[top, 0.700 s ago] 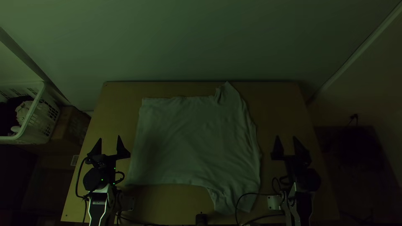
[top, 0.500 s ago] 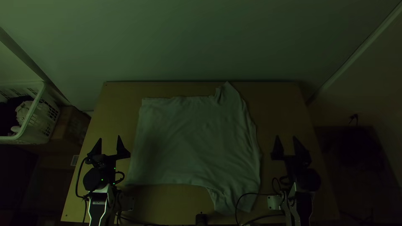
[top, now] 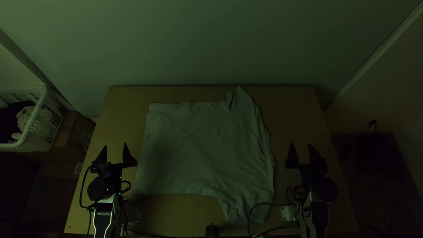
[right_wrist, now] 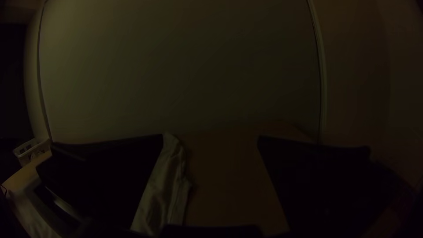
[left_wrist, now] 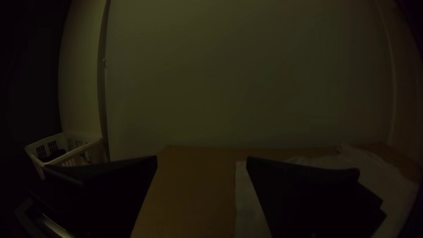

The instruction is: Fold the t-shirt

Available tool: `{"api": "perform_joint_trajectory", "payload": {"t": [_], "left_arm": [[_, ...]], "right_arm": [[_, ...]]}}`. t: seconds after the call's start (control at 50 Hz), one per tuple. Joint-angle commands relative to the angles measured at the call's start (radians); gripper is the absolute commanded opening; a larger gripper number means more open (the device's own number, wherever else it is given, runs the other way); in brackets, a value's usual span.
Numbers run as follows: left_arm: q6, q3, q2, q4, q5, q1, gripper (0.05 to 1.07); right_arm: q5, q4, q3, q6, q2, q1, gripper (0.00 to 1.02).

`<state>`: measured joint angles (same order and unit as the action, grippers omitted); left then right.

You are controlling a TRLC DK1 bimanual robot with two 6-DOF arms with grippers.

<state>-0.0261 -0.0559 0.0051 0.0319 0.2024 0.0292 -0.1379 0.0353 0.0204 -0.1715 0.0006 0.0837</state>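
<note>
Pale cloth t-shirt (top: 202, 150) is spread, seemingly for folding, flanked by black left gripper (top: 115, 144) at nine o'clock, right gripper (top: 301, 144) at three, wide flat fingers (top: 128, 158) parted, empty.

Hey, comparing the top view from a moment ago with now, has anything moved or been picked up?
Nothing visibly changed. The t-shirt stayed spread on the table, one sleeve toward the far edge and one toward the near edge. The left gripper and right gripper kept their places on either side of it, fingers open, and took hold of nothing.
</note>
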Motion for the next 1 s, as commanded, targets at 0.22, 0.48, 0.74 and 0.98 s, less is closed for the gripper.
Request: {"api": "perform_joint_trajectory", "payload": {"t": [0.22, 0.48, 0.74, 0.98], "left_arm": [[0.008, 0.037, -0.007, -0.015, 0.000, 0.006, 1.03], [0.008, 0.037, -0.007, -0.015, 0.000, 0.006, 1.03], [0.008, 0.037, -0.007, -0.015, 0.000, 0.006, 1.03], [0.078, 0.037, -0.007, -0.017, -0.004, -0.015, 1.03]], "right_arm": [[0.008, -0.012, -0.016, -0.006, -0.005, 0.005, 0.98], [0.008, -0.011, -0.016, -0.005, -0.005, 0.005, 0.98], [0.008, -0.012, -0.016, -0.005, -0.005, 0.005, 0.98], [0.008, -0.012, -0.016, -0.011, -0.005, -0.021, 0.98]]}}
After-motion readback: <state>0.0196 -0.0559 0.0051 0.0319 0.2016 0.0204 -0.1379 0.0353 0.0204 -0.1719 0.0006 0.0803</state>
